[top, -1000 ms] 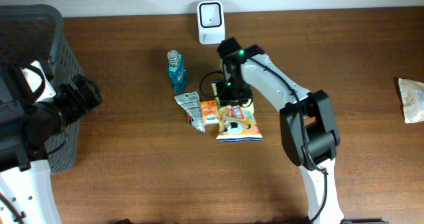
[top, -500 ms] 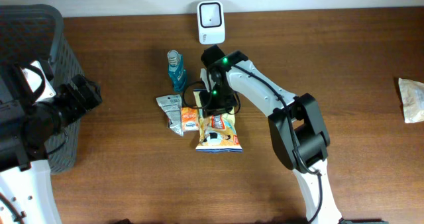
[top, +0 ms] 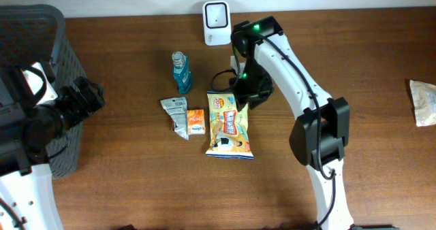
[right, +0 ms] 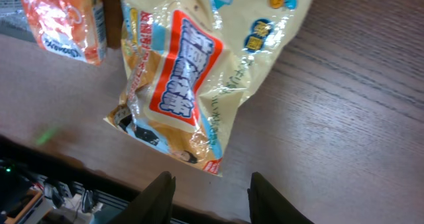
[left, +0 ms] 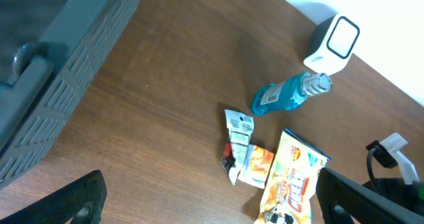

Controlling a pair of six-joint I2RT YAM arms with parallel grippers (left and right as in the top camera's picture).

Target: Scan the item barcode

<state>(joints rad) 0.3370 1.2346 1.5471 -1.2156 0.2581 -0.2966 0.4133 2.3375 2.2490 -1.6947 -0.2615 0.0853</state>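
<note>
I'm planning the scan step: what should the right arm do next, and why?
Probably bring the right gripper down onto the snack bag and close on its edge: the bag lies flat, unheld, jaws apart, well short of the scanner.

Glossy plastic snack bag (top: 229, 124), wooden table (top: 122, 182)

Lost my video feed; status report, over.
Left end effector open, empty. Right end effector open beside snack bag. Bag flat on table, short of scanner. Bottle nearby, not between.
</note>
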